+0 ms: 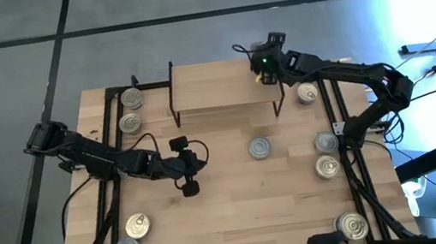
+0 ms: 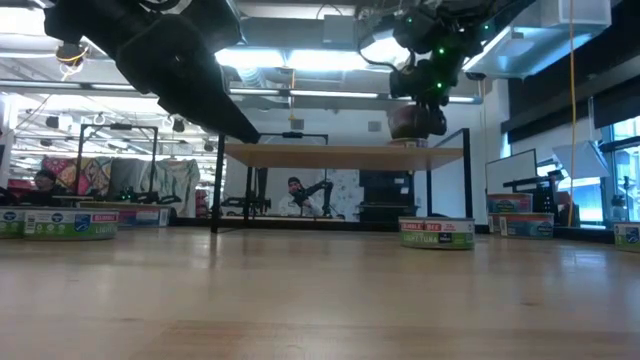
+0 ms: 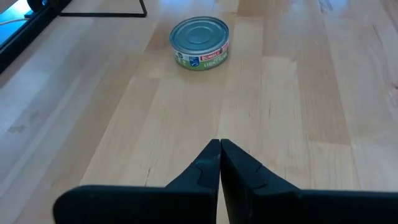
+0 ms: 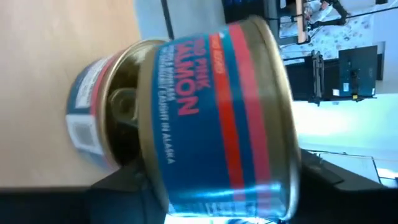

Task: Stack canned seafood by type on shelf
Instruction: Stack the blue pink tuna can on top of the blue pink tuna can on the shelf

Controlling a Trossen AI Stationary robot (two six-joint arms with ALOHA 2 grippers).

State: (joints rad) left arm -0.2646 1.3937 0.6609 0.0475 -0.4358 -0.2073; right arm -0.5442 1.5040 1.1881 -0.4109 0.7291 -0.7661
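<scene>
The shelf (image 1: 222, 91) stands at the table's far middle. Over its right end my right gripper (image 1: 266, 67) is opening around a blue-labelled salmon can (image 4: 217, 118). Beyond that can a second salmon can (image 4: 93, 112) rests by its base on the shelf board, gold lid up. My left gripper (image 3: 219, 146) hovers shut above the table's middle (image 1: 187, 178), touching nothing, with a tuna can (image 3: 199, 42) standing ahead of it on the tabletop. My right gripper has the salmon can's flat ends between its fingers. A dark finger (image 4: 124, 196) shows on each side of the can. The fingers slant down from the table's right side. The can tilts, its lower rim close over the second can's gold lid (image 4: 127, 106); whether they touch I cannot tell.
Two cans (image 1: 131, 111) stand left of the shelf and one (image 1: 260, 147) in the middle of the table. Several more line the right edge (image 1: 327, 154), and two (image 1: 132, 239) lie at the near left. Black frame rails run along both sides.
</scene>
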